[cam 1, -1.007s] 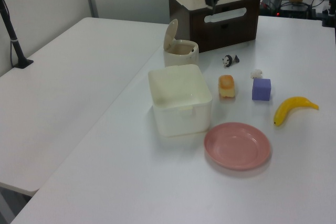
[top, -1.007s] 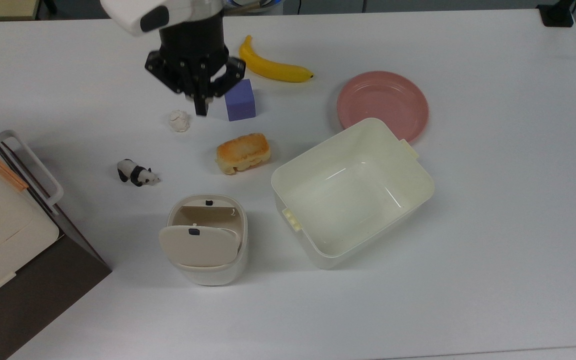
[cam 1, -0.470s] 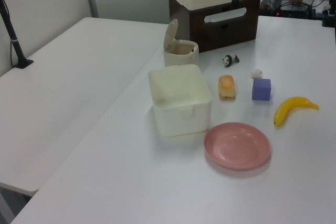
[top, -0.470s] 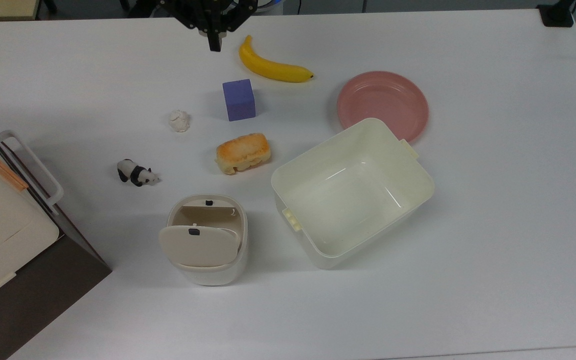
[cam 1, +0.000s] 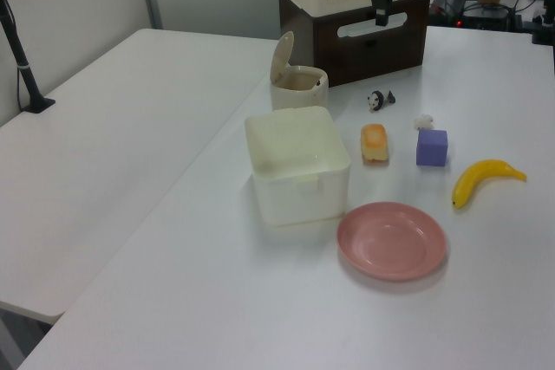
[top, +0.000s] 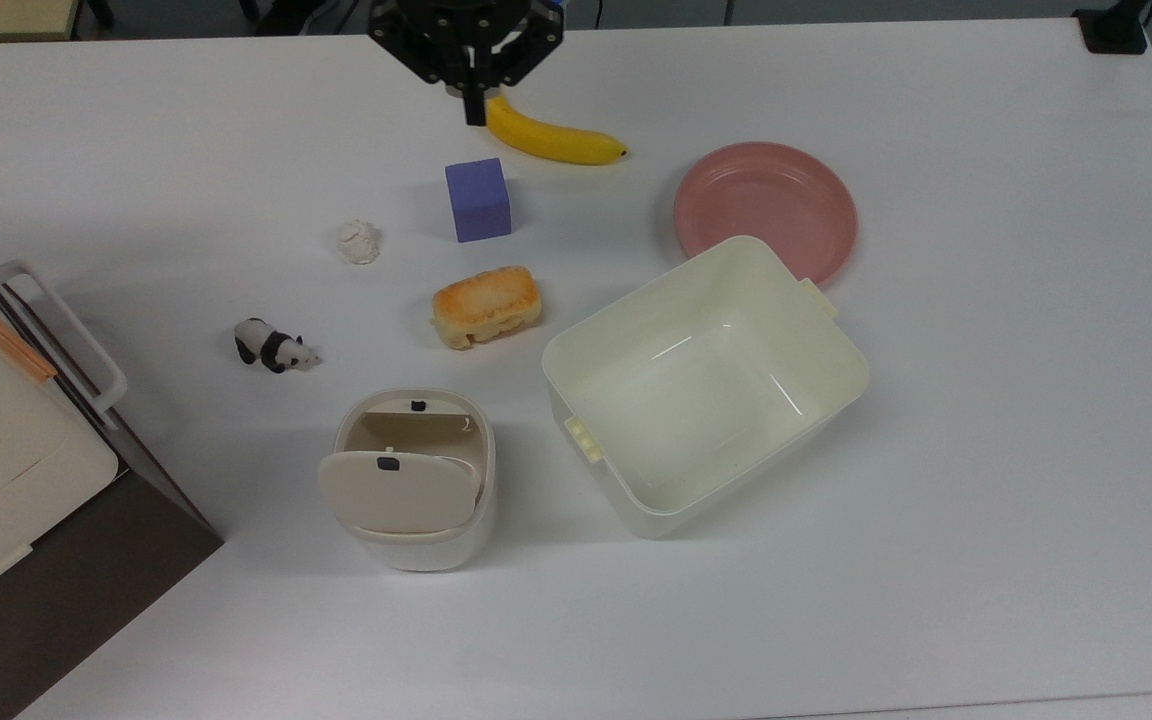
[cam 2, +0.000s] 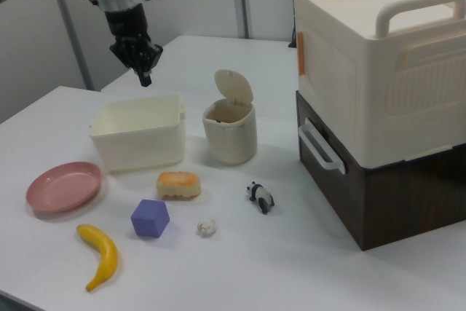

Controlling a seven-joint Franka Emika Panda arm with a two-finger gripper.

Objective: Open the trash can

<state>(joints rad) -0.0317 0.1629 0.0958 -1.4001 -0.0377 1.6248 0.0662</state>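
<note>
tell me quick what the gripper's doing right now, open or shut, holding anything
Gripper: shut, fingers together, holding nothing, raised above the table near the banana, well away from the trash can, whose lid stands open.

Cream-white trash can [top: 423, 535] with beige lid [top: 396, 492] and black button [top: 388, 463], lower centre of top view. Cream tub [top: 706, 385]. Pink plate [top: 766, 205]. Yellow banana [top: 551, 135], dark tip. Purple cube [top: 479, 199]. Orange-brown bread [top: 486, 304]. Black-and-white panda [top: 271, 346]. White crumpled wad [top: 359, 241]. White table [top: 986, 400]. Black gripper [top: 476, 112]. Cream box on dark brown base [cam 2: 393, 202], right of right view.
</note>
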